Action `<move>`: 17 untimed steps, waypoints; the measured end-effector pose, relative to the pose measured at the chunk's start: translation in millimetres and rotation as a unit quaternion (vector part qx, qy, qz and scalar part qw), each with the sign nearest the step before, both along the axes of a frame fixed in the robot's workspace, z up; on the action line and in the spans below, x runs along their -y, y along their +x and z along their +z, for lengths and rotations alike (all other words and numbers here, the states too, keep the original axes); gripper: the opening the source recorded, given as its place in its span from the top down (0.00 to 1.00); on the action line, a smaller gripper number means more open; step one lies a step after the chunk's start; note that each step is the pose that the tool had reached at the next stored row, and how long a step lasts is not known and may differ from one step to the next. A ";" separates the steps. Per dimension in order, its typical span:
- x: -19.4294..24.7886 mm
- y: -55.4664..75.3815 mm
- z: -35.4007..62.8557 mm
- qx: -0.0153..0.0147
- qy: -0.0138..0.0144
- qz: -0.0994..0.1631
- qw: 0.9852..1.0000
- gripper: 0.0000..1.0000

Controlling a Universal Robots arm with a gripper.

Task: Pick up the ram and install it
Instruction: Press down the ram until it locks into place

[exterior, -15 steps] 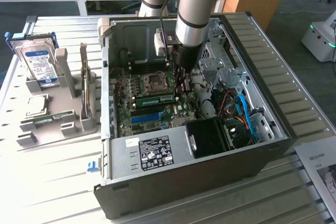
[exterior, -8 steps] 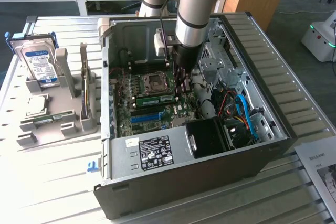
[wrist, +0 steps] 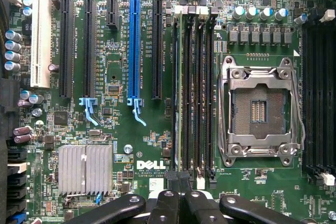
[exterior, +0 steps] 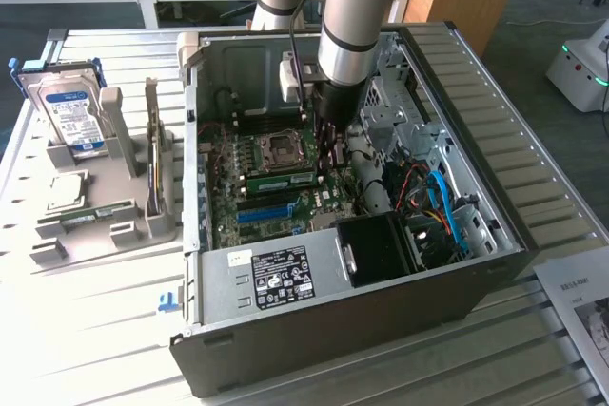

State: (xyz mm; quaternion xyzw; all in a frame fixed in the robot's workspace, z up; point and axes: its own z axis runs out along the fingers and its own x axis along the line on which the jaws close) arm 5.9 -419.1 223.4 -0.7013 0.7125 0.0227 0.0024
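The hand (wrist: 181,203) hangs clenched over the motherboard (wrist: 131,156), its closed tips just above the ram (wrist: 184,93) standing edge-up in its slot, apparently pressing it home.

Glossy green motherboard (wrist: 152,145), bare metal CPU socket (wrist: 260,111), ribbed metal heatsink (wrist: 84,169), matt grey metal case (exterior: 495,140), slatted table (exterior: 95,330).

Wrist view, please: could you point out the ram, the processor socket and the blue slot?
the ram (wrist: 183,93): wrist view, edge facing the camera.
the processor socket (wrist: 261,111): wrist view, central contact field.
the blue slot (wrist: 134,45): wrist view, mid-body.
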 end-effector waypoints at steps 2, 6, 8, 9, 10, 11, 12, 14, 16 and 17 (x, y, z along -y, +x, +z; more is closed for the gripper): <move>0.0 0.0 -0.2 0.000 0.000 0.000 1.000 0.90; 0.0 0.0 -0.4 0.000 0.000 0.000 1.000 0.90; 0.0 0.0 -0.5 0.000 0.000 0.000 1.000 0.90; 0.0 0.0 -0.5 0.000 0.000 0.000 1.000 0.90; 0.0 0.0 -0.6 0.000 0.000 0.000 1.000 0.90; 0.0 0.0 -0.6 0.000 0.000 0.000 1.000 0.90; 0.0 0.0 -0.6 0.000 0.000 0.000 1.000 0.90; 0.0 0.0 -0.7 0.000 0.000 0.000 1.000 0.90; 0.0 0.0 -1.1 0.000 0.000 0.000 1.000 0.90; 0.1 0.0 -1.2 0.000 0.000 0.000 1.000 0.90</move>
